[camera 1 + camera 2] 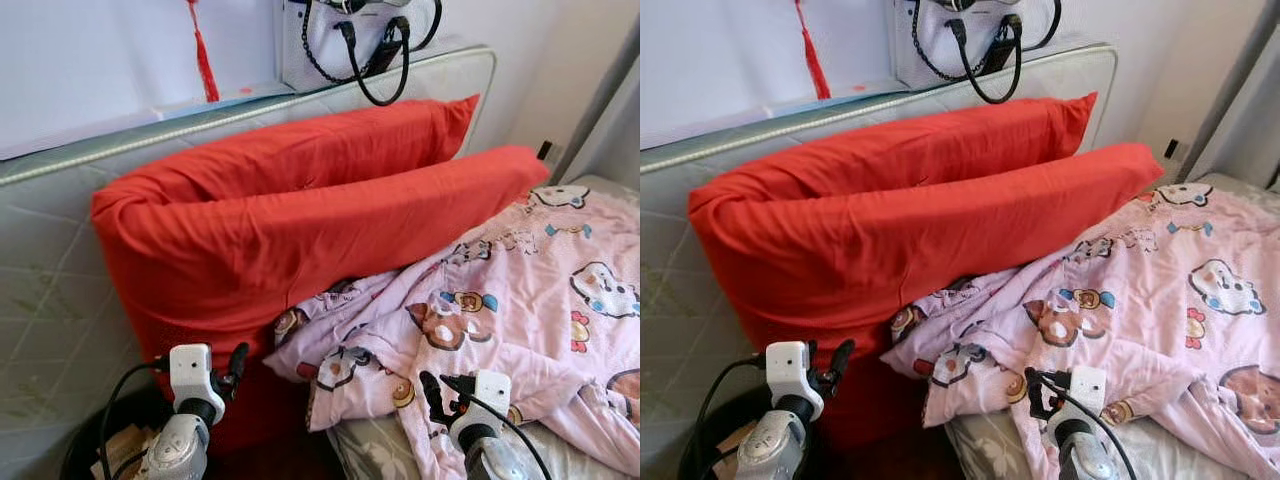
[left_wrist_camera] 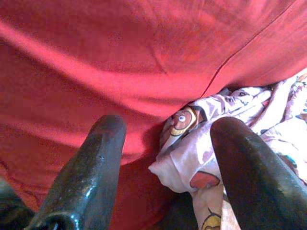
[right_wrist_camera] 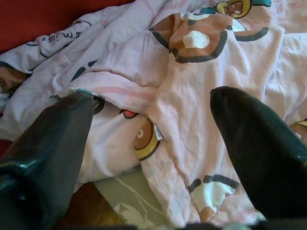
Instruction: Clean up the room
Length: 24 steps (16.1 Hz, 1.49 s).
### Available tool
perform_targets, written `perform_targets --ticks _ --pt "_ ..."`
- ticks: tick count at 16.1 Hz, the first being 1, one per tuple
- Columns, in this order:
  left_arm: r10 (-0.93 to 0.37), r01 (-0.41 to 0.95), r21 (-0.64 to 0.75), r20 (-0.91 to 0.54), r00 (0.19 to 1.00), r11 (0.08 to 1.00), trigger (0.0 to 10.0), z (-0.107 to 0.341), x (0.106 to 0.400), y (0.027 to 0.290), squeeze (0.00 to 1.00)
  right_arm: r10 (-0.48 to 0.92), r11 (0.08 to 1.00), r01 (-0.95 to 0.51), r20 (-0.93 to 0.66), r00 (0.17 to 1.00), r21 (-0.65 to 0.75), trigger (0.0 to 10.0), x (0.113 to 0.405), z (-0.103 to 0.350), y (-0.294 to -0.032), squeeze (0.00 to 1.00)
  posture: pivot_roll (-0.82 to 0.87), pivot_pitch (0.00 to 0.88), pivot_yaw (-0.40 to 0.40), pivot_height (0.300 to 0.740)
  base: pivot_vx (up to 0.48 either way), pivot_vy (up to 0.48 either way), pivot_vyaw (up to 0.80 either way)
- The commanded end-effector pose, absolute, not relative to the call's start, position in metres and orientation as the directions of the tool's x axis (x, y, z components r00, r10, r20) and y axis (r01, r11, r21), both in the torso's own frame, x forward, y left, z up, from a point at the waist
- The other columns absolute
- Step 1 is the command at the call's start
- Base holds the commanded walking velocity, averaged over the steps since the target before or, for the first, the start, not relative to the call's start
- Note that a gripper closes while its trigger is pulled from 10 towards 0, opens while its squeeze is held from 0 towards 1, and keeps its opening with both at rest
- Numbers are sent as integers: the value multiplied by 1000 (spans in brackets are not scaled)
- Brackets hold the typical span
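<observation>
Crumpled on the bed, a pink cartoon-print cotton quilt [image 1: 520, 300] is seen touching a large red fabric pillow [image 1: 300, 220]. The left end effector [image 1: 236, 368] is held wide open and empty near the pillow, the right end effector [image 1: 438, 392] wide open and empty over the quilt's edge.

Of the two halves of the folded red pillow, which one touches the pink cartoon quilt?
The front half: the pink quilt bunches against its lower edge, while the rear half stands behind against the mattress.

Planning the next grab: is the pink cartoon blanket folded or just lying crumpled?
Crumpled. The pink blanket lies bunched in loose wrinkles against the red pillow, one corner hanging over the mattress edge.
</observation>
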<state>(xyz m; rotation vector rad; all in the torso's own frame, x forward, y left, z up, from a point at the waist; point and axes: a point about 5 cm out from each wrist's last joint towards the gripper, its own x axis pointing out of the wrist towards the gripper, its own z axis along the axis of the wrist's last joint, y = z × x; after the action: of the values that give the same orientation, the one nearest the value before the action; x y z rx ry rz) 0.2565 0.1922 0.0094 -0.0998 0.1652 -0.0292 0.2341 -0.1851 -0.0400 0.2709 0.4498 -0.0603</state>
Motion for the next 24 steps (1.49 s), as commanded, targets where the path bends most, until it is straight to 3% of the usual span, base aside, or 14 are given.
perform_targets --ticks 1,10,13,24 --pt "-35 19 -101 -160 986 995 10000 12 257 194 0 5 963 113 -434 901 245 10000 237 -39 -183 0 146 5 -10 690 0 0 0" --pt "-34 17 -107 -162 986 994 10000 15 260 194 0 55 964 69 -449 892 255 10000 240 -39 -173 0 151 18 -10 672 0 0 0" --pt "-35 18 -104 -165 986 994 10000 16 261 195 0 100 958 32 -438 894 284 10000 240 -39 -167 0 153 20 -9 647 0 0 0" --pt "-69 50 -105 -178 982 993 10000 16 264 188 0 92 954 67 -502 860 291 10000 231 -48 -167 0 153 8 -6 647 0 0 0"
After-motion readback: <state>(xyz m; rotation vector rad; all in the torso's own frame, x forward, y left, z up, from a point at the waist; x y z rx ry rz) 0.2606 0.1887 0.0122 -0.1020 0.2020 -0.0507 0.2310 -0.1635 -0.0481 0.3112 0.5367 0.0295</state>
